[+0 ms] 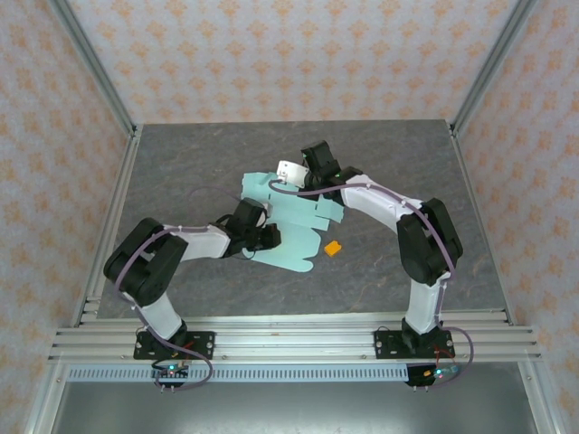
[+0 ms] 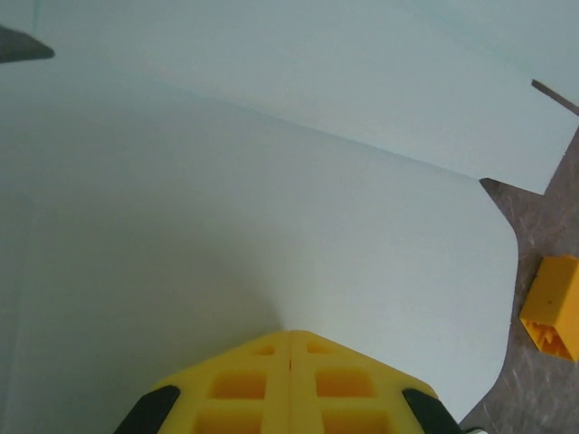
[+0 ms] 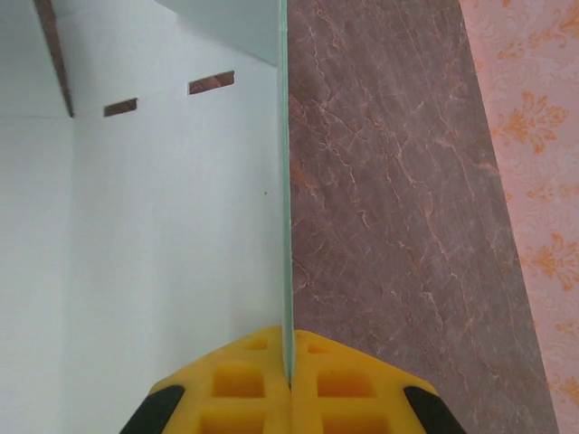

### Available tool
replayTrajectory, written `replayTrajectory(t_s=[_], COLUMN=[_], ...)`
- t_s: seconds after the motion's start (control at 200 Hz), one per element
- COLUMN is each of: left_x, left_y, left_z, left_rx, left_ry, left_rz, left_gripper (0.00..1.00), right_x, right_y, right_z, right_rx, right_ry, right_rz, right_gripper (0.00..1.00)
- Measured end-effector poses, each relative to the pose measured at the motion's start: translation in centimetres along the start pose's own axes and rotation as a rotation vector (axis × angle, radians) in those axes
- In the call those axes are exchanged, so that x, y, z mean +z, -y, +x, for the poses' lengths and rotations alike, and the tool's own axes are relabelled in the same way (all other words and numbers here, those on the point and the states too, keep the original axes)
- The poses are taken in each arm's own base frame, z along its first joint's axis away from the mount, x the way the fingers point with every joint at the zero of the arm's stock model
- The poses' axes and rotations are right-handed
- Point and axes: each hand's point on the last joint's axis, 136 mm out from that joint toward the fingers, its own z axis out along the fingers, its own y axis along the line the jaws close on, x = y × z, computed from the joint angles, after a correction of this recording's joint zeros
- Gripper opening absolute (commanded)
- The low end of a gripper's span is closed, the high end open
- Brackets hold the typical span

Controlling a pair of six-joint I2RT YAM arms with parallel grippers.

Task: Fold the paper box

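The paper box is a pale mint die-cut sheet lying mostly flat at the table's middle. My right gripper is at its far edge, holding one flap lifted. In the right wrist view the yellow fingers are shut on the card's edge, which runs straight up from the tips. My left gripper is low over the sheet's near-left part. Its yellow fingers are shut, with the tips against the card. No card shows between them.
A tiny orange block sits on the grey marbled table just right of the sheet's rounded flap, also seen as the orange block. Metal posts and patterned walls close in the table's sides and back.
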Motion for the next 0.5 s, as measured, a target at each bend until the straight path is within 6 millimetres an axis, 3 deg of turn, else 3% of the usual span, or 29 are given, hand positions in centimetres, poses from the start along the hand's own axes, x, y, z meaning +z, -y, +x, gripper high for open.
replayTrajectory(t_s=[0.5], left_x=[1.7], left_y=[0.8], left_z=[-2.0], left_rx=[0.015], left_ry=[0.074], left_rz=[0.028], left_gripper=[0.0], right_x=[-1.3], right_y=[-1.1], right_z=[0.8], right_rx=[0.01], right_ry=[0.008], right_rz=[0.046], right_gripper=[0.0])
